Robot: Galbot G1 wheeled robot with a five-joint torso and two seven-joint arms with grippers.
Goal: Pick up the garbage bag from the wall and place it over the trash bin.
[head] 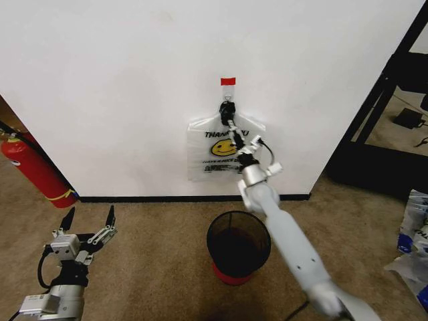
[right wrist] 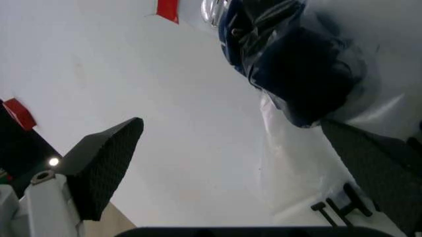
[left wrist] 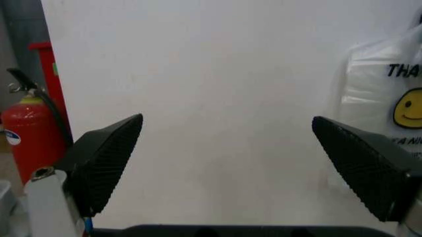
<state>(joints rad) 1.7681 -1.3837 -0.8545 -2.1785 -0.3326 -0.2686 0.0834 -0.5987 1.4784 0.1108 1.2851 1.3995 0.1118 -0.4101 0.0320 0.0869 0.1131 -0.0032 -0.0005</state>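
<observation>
Garbage bag [head: 215, 148] hanging flat against the wall [head: 134, 87], its black bunched top hung from a clear hook [head: 229, 107] just below a red tape strip [head: 228, 81], smiley and "THANK YOU" print facing out. Right end effector [head: 235, 132] raised to the bag's bunched top just under the hook, fingers spread wide, one pad [right wrist: 105, 165] off to the side against bare wall, the other [right wrist: 379, 175] over the printed plastic; nothing pinched. Trash bin [head: 238, 245] standing on the carpet below the bag, beside the right forearm. Left end effector [head: 87, 223] low over the carpet, well apart from the bin, fingers spread, aimed at the wall. Red fire extinguisher [head: 37, 170] leaning at the wall's far left.
</observation>
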